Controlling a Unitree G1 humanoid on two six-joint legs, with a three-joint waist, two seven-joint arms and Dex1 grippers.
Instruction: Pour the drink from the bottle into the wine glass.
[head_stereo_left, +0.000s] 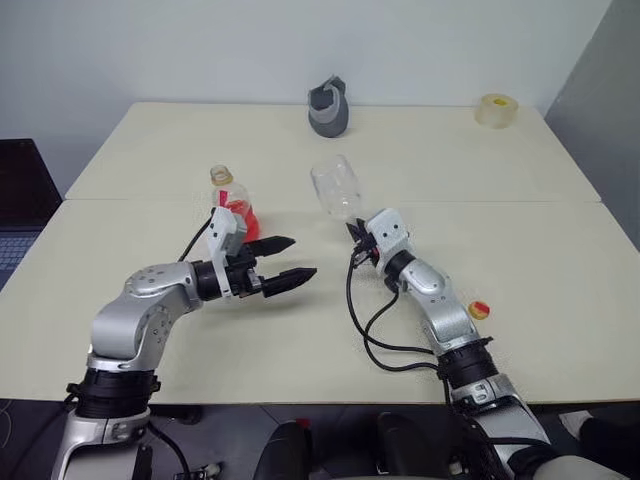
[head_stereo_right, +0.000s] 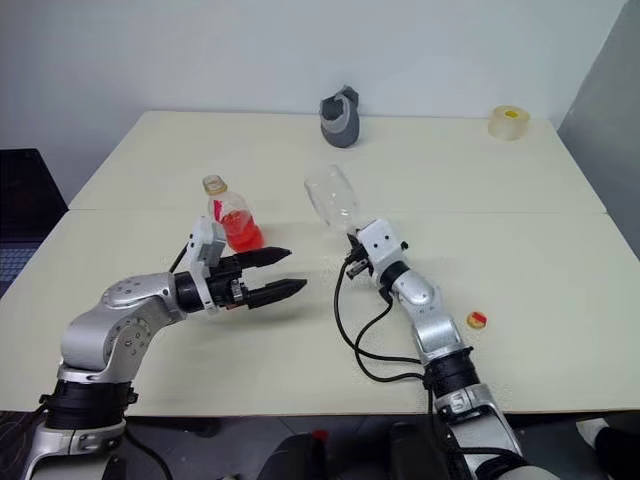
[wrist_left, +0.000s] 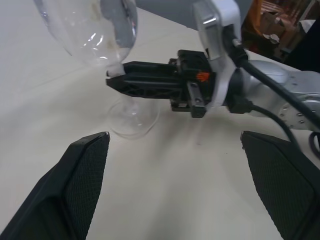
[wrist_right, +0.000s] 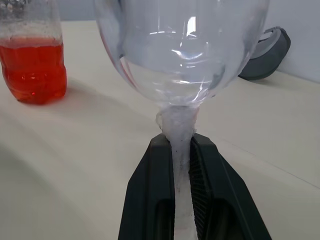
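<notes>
Basically: glass pinched by its stem, bottle untouched

Right hand is clamped on the thin stem of the clear stemmed wine glass, which is tilted: slip or snap risk. Left hand gapes wide, empty, near the small clear plastic bottle of red-pink drink standing uncapped on the cream table; a bump spills it. Red label mark, no legible writing
</notes>
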